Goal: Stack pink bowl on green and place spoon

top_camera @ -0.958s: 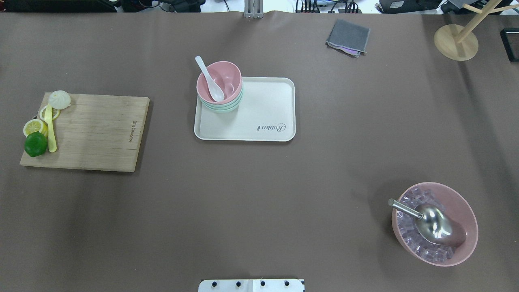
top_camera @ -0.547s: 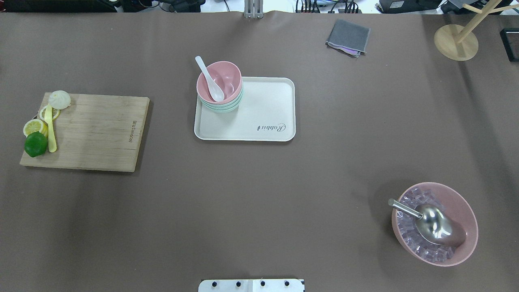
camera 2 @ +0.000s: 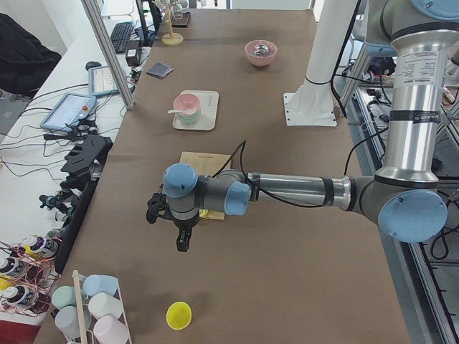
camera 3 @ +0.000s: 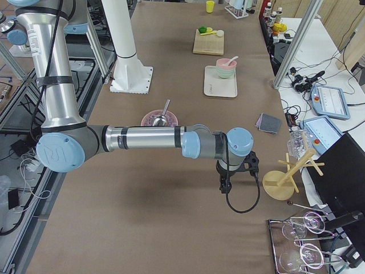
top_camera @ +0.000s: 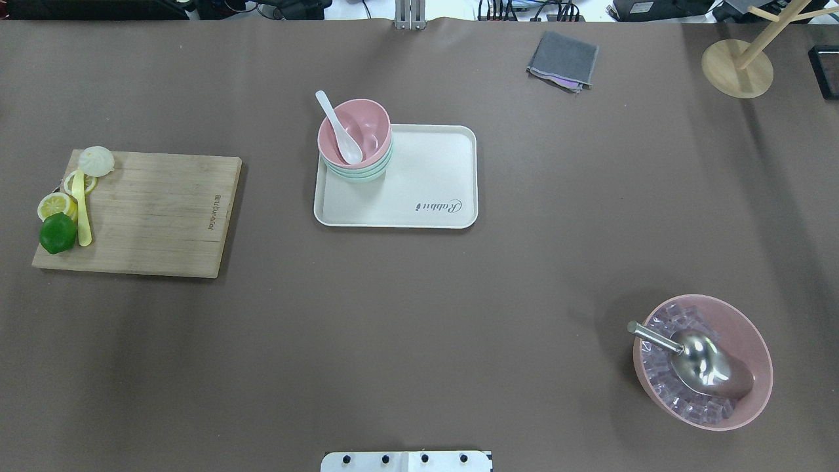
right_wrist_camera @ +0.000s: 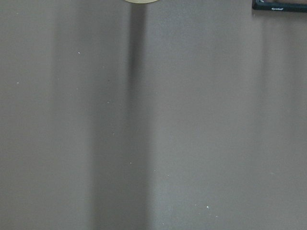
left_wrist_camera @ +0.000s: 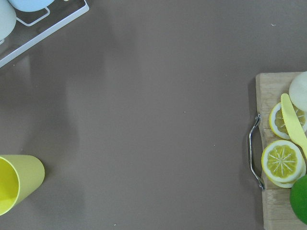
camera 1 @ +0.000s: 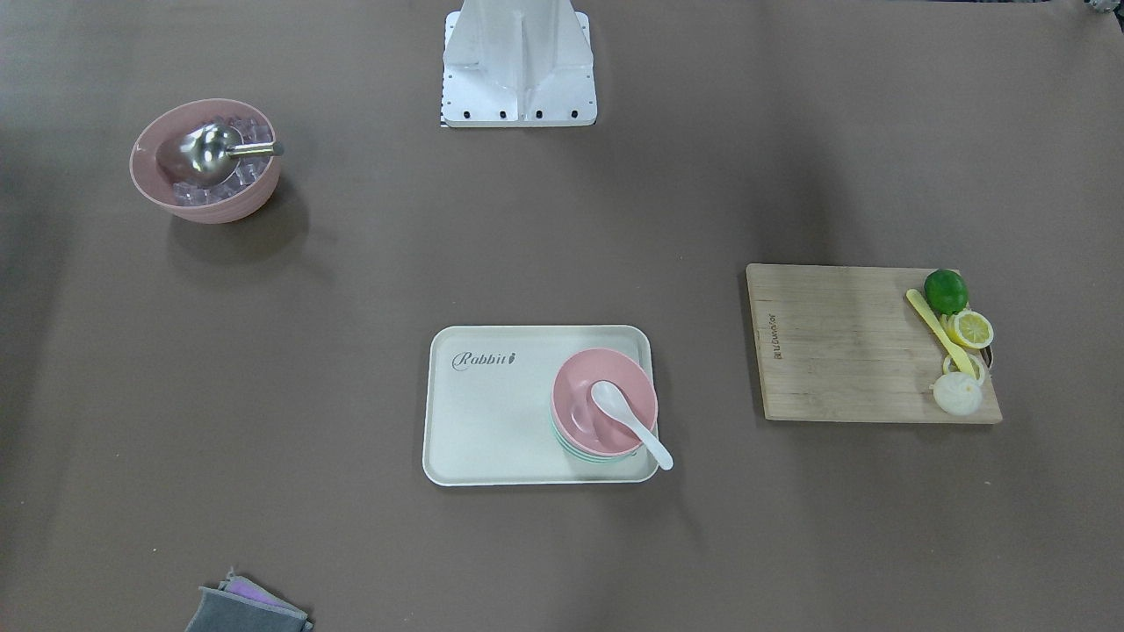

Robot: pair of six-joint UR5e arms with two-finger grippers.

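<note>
Writing: the tray (top_camera: 426,190) bears the word "Rabbit" in dark script. The cutting board (top_camera: 157,213) carries a dark printed word near one short edge, too small to read.
Pink bowl: the pink bowl (top_camera: 368,126) sits nested on the green bowl (top_camera: 364,176) at one corner of the tray.
Spoon: the white spoon (top_camera: 339,128) lies in the pink bowl, with its scoop inside and its handle jutting out over the rim.
Hard to make out: only a pale green band of the green bowl shows under the pink rim.
Left gripper: the left gripper (camera 2: 171,231) hangs over bare table past the cutting board's end, near a yellow cup (camera 2: 178,315) and well apart from the stacked bowls. Only the side camera shows it, so I cannot tell how its jaws stand.
Right gripper: the right gripper (camera 3: 228,181) hangs near a wooden stand (camera 3: 282,181) at the table's other end, also well apart from the bowls. How its jaws stand cannot be told.
</note>
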